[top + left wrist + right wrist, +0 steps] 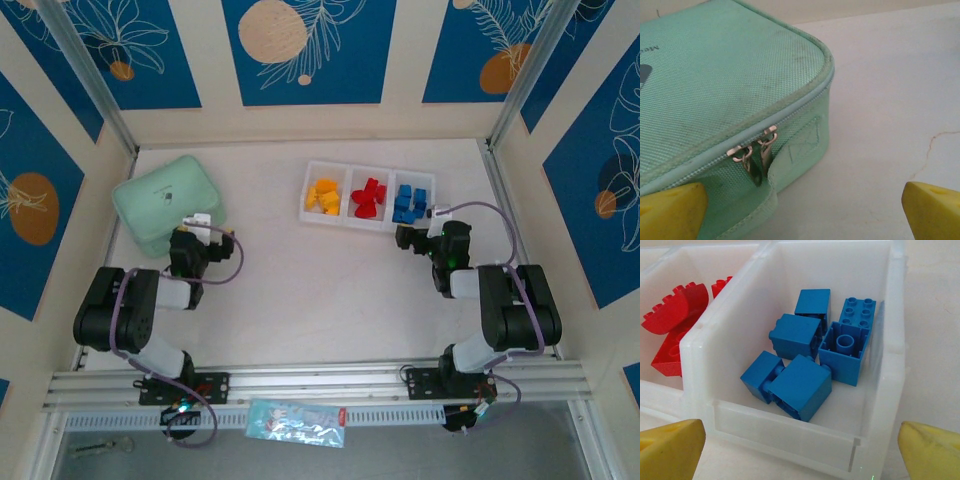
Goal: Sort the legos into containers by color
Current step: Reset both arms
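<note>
The containers are a low white tray (345,213) with three compartments at the back of the table. Its left compartment holds yellow-orange legos (322,195), the middle one red legos (368,198), the right one blue legos (410,202). My right gripper (418,232) hovers just in front of the blue compartment. In the right wrist view several blue legos (800,385) lie inside the white wall (790,432), with red legos (675,315) in the compartment beside it. The right gripper (800,457) is open and holds nothing. My left gripper (203,230) is open, its yellow fingertips (670,210) wide apart.
A mint-green zipped case (165,200) lies at the back left, right by the left gripper. Its corner and zipper pulls (755,150) are close in the left wrist view. A plastic packet (297,422) rests on the front rail. Walls close in on three sides of the table.
</note>
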`<state>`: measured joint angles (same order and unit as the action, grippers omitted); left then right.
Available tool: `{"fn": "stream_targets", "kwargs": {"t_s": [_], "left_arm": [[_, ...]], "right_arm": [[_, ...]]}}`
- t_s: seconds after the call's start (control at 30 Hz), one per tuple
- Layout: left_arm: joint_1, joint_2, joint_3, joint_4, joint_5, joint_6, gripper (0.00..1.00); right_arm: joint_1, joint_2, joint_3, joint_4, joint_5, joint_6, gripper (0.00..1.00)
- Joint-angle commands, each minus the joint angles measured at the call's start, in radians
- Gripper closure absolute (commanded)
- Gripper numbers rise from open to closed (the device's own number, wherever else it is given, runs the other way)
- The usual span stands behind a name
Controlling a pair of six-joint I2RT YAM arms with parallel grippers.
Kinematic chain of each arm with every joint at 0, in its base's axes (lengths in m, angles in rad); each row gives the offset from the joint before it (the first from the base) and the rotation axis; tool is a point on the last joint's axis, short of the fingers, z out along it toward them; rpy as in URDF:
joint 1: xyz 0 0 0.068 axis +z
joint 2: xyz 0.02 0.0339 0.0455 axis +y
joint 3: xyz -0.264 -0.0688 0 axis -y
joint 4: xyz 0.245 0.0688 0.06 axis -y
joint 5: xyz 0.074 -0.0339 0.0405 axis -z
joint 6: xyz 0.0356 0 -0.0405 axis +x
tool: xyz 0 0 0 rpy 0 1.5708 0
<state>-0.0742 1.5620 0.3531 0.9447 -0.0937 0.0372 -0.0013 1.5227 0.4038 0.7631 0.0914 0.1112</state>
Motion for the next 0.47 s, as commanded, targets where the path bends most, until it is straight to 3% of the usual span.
{"fn": "stream_targets", "kwargs": {"t_s": [0.0,0.43], "left_arm": [[0.008,0.000,-0.009,0.053,-0.032,-0.020,0.01],[0.008,0.002,0.017,0.006,0.017,0.000,0.01]], "right_arm": [[0.001,-0.001,0.017,0.035,-0.022,-0.015,0.01],[-0.002,-0.004,0.015,0.036,-0.026,-0.015,0.01]]}}
